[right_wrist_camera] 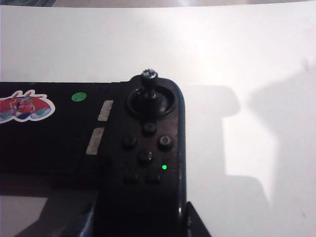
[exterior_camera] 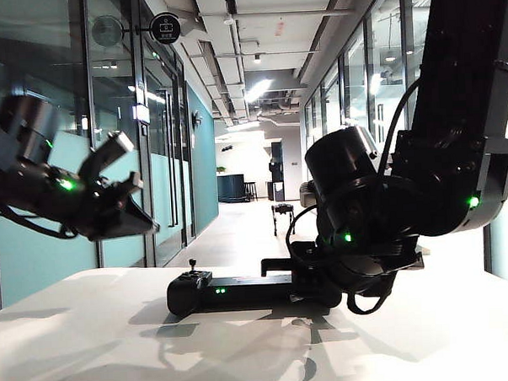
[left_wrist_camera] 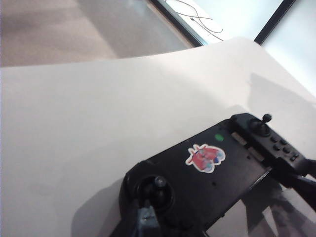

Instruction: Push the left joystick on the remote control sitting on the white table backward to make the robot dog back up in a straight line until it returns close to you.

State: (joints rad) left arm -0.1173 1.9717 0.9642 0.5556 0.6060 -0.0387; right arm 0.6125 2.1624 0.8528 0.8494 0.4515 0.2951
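Observation:
The black remote control (exterior_camera: 233,291) lies on the white table (exterior_camera: 92,349). Its left joystick (exterior_camera: 192,265) stands upright at the free end. My left gripper (exterior_camera: 142,225) hangs above and to the left of that end, pointing down at it. In the left wrist view its fingers meet in one tip, so the left gripper (left_wrist_camera: 146,219) is shut and empty, just short of the left joystick (left_wrist_camera: 159,182). My right gripper (exterior_camera: 313,276) is shut on the remote's other end, and its fingertips (right_wrist_camera: 195,222) flank the body. The robot dog (exterior_camera: 282,213) stands far down the corridor.
The right joystick (right_wrist_camera: 149,76) rises near my right gripper, with small buttons and a green light (right_wrist_camera: 164,167) below it. A red sticker (left_wrist_camera: 206,157) marks the remote's middle. Glass walls line the corridor. The table's rounded far edge (left_wrist_camera: 237,42) lies beyond the remote.

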